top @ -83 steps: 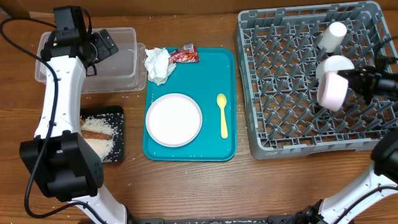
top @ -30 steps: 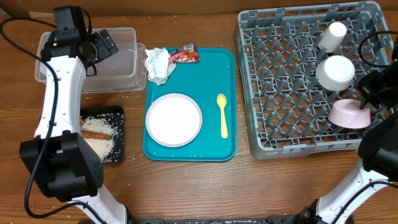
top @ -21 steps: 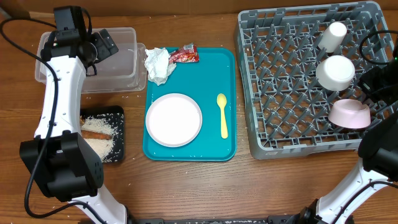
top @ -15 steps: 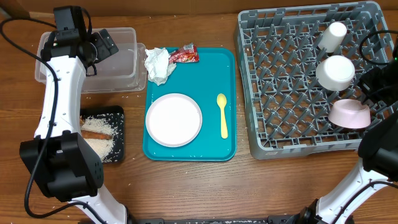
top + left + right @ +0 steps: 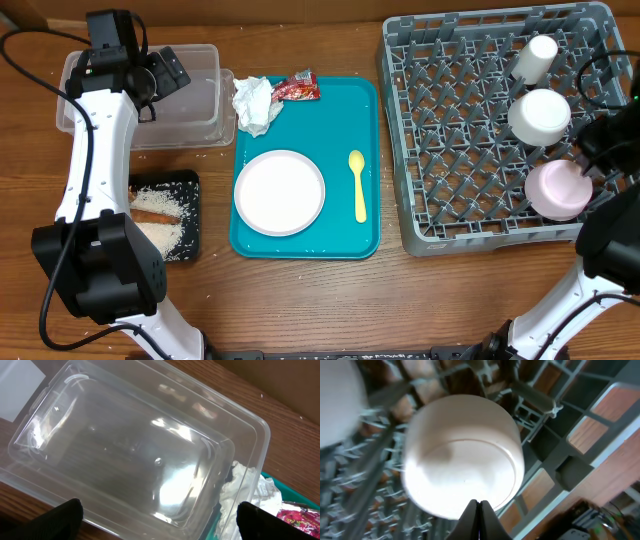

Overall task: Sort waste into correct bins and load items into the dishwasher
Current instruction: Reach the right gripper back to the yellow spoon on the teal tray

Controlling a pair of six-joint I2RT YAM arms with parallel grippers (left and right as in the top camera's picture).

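Left tool (image 5: 165, 72) hangs over the clear tub (image 5: 205, 100) at the counter's 10 o'clock, jaws spread as wide as they go, nothing held. In the wrist view the tub looks empty. At 6 o'clock of the tub, the black tray (image 5: 195, 240) holds rice (image 5: 150, 195) and brown sticks (image 5: 155, 213), so food scraps look sorted. A few grains lie loose on the counter between the two bins.

On the teal tray (image 5: 305, 250), the napkin (image 5: 255, 103) and red wrapper (image 5: 296, 88) sit at its 12 o'clock edge, unsorted. The napkin is near the left tool, at its 4 o'clock. Plate (image 5: 280, 192) and yellow spoon (image 5: 358, 185) lie on the tray, not loaded.

The rack (image 5: 460, 130) at 3 o'clock has the cup (image 5: 537, 57), one bowl (image 5: 540, 117) and a second bowl (image 5: 558, 190) down its right side.

Right tool (image 5: 479, 506) is fully closed, tips together, gripping nothing. The second bowl sits at 12 o'clock of the tips in the wrist view, right at them. Contact unclear.

Judgement: roughly halfway. Left to do: napkin, wrapper, plate, spoon.
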